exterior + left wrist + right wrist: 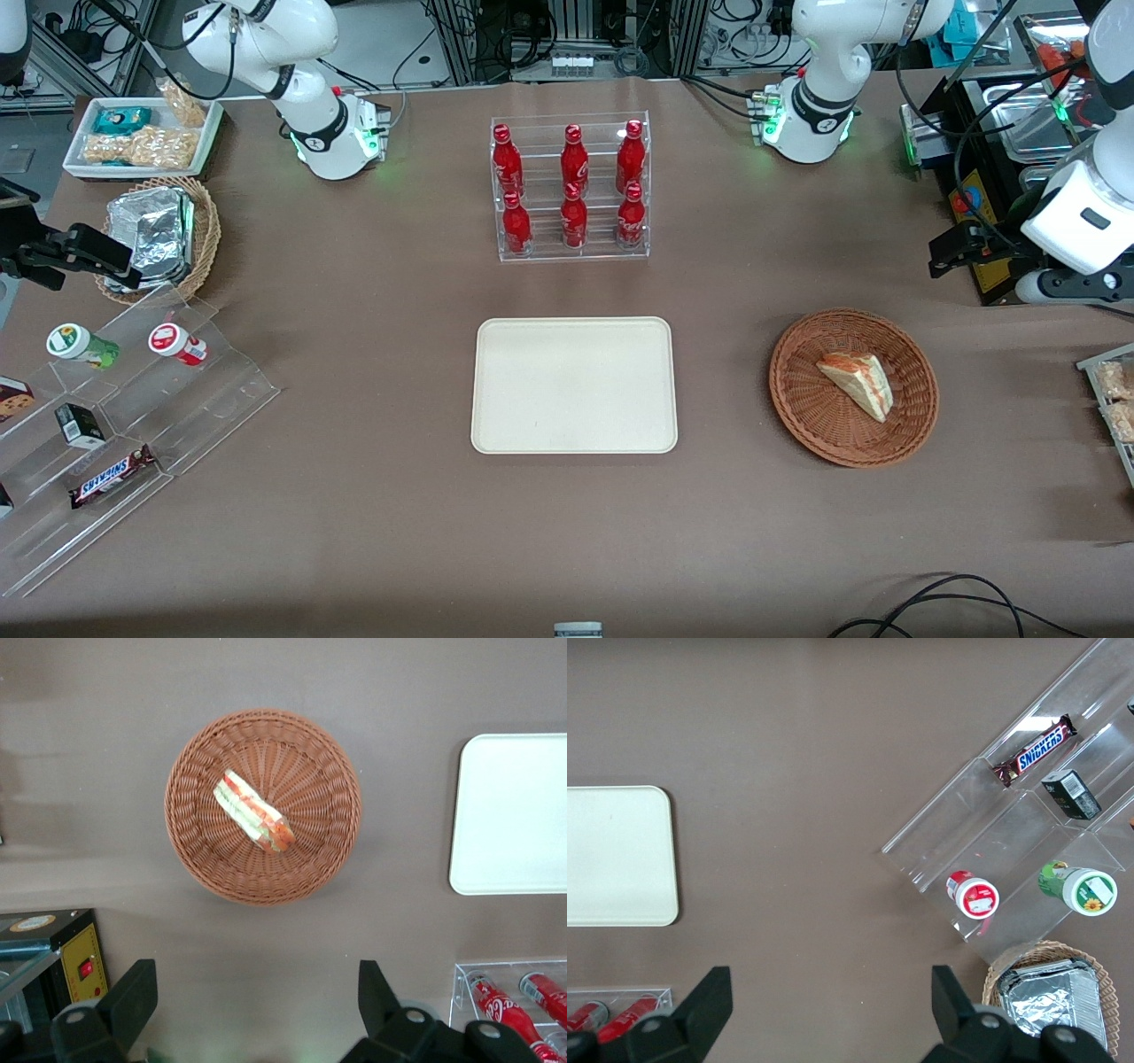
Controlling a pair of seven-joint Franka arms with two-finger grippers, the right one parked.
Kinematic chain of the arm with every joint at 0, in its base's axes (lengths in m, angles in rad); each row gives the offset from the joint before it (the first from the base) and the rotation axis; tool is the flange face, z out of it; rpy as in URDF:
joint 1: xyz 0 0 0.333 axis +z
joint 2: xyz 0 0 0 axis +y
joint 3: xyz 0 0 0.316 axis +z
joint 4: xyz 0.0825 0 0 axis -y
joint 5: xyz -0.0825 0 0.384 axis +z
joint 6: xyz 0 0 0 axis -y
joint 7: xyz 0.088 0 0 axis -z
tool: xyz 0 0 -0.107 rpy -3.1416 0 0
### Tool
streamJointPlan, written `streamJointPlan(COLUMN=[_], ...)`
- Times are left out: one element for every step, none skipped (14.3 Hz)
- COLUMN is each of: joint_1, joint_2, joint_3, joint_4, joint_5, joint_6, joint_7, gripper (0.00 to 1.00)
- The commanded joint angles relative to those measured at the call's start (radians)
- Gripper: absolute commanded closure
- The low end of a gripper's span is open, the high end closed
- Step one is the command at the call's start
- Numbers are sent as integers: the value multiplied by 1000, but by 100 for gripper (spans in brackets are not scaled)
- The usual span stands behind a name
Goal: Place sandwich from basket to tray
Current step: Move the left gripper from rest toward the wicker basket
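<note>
We see only part of the flat cream-beige rectangular tray (518, 815) in the left wrist view, where the frame edge cuts off one end. The black two-finger gripper (257, 1001) of the left arm, high above the table between the black box and the bottle rack, shows just its two spread fingers (133, 1001), the rest cut off. The clear acrylic rack of red bottles (514, 1005) is cropped there too. On the small triangular white-bread sandwich (858, 384), the filling layers are too small to tell apart from the front. The stepped clear acrylic display stand (106, 425) runs off the front view's edge.
</note>
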Motion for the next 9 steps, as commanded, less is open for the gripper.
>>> streamJointPlan(joint_1=[7,7,7,7,7,6,6,7,7], joint_2=[-1,1,10,34,59,83,97,99,97], joint_3=[-8,-8,-8,-8,-8,-8,-8,-8,-8], joint_4=[-32,-52,-75,-85,-95,-111,-147,-204,-274], joint_5=[2,2,6,8,10,22,48,57,57], joint_6=[-12,-9,-1,4,10,37,92,176,266], joint_7=[-10,-12,-13,-16,-16,-18,-22,-27,-38], gripper=[0,0,0,0,0,0,0,0,0])
